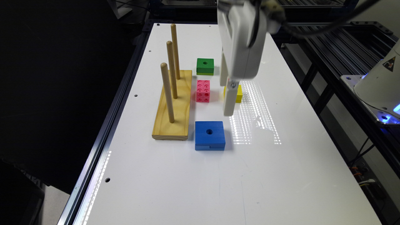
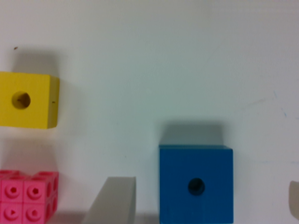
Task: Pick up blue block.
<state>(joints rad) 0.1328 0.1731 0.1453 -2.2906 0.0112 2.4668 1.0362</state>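
Observation:
The blue block [image 1: 209,135] lies flat on the white table [image 1: 281,175], a square with a round centre hole and a seam along its near side. My gripper [image 1: 227,101] hangs above the table, slightly farther back than the block and toward the exterior view's right. In the wrist view the blue block [image 2: 196,184] lies between the two grey fingertips [image 2: 114,200], which stand wide apart and clear of it. My gripper [image 2: 204,203] is open and holds nothing.
A wooden base with three upright pegs [image 1: 173,106] stands just to the exterior view's left of the blue block. Behind it are a pink studded cube [image 1: 203,91], a green holed block [image 1: 205,66] and a yellow holed block [image 1: 239,93], which is partly hidden by the gripper.

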